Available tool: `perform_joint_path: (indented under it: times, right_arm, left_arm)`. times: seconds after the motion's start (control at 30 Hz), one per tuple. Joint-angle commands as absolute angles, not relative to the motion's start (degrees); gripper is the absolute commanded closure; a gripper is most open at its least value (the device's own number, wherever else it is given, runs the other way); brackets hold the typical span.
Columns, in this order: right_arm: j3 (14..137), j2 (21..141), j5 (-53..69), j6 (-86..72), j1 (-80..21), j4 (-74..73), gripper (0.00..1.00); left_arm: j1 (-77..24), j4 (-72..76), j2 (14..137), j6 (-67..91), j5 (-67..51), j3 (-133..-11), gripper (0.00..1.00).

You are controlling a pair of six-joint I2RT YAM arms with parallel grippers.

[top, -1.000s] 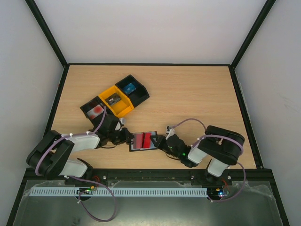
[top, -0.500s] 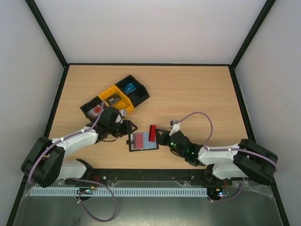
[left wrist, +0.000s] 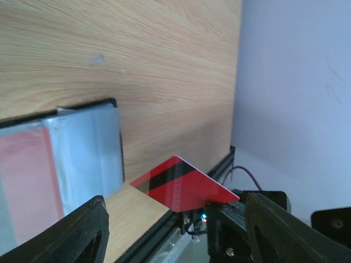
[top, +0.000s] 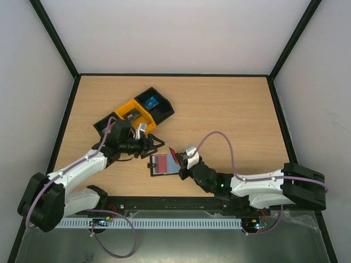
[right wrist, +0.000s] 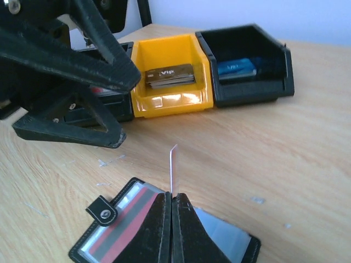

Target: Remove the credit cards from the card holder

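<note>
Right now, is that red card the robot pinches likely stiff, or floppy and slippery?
Probably stiff: the red card stands straight above the right fingers, no droop. Likely light, being so thin edge-on. Its smooth face could slip in that small pinch.

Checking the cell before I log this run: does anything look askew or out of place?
One red card stands on edge, pinched in the shut right tool above the open card holder. The row of bins sits diagonal on the table. Nothing looks spilled or damaged.
</note>
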State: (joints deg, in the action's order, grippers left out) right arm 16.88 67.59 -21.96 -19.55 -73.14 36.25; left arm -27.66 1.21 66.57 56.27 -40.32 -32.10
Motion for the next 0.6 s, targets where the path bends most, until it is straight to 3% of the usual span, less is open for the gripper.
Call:
perform_joint_path:
  times: [0.0, 0.23, 0.57]
  right_arm:
    - [18.5, 69.2, -29.5, -5.2, -76.0, 41.5, 0.98]
    - [21.5, 73.5, -32.0, -1.1, -79.3, 41.3, 0.98]
    - [25.9, 78.7, -33.3, 2.7, -82.1, 40.9, 0.98]
  left_arm:
    - [-27.3, 7.2, 61.3, 67.6, -46.3, -28.1, 0.33]
    - [-27.3, 15.0, 56.2, 78.4, -45.6, -21.3, 0.44]
    - [-27.3, 18.5, 56.5, 81.9, -46.9, -19.1, 0.48]
